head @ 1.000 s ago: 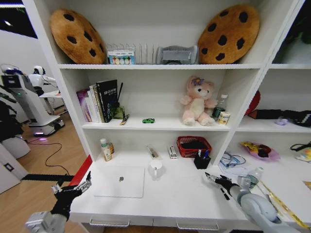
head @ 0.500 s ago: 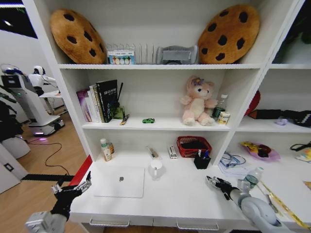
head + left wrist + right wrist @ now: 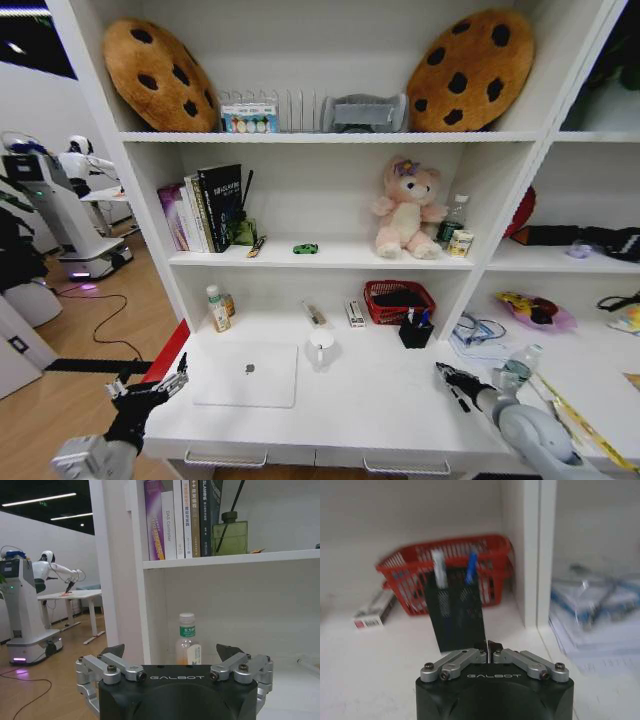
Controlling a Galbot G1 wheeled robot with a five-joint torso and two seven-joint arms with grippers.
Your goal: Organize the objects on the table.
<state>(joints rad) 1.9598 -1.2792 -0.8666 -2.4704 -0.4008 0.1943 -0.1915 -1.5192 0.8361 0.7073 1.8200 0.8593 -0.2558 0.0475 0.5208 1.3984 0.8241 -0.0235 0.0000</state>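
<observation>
My right gripper (image 3: 446, 375) hovers low over the white table (image 3: 380, 410) at its right front, with its fingers shut tip to tip (image 3: 489, 647) and nothing visible between them. A black pen (image 3: 459, 402) lies on the table just beside it. Straight ahead of it stands a black mesh pen holder (image 3: 457, 612) with a blue pen (image 3: 471, 569) in it. The silver laptop (image 3: 247, 373) lies closed at the left front. A clear bottle (image 3: 519, 364) stands to the right. The green toy car (image 3: 305, 248) sits on the shelf above. My left gripper (image 3: 150, 387) hangs open off the table's left end.
A red basket (image 3: 398, 300) and a small box (image 3: 355, 313) sit behind the pen holder, and a white mug (image 3: 321, 345) beside the laptop. A green-capped bottle (image 3: 187, 642) stands at the table's back left. Papers and cables (image 3: 475, 332) lie right of the upright shelf panel.
My right gripper has drifted a little to the right and back toward the table's front edge. The left arm and the objects have not moved.
</observation>
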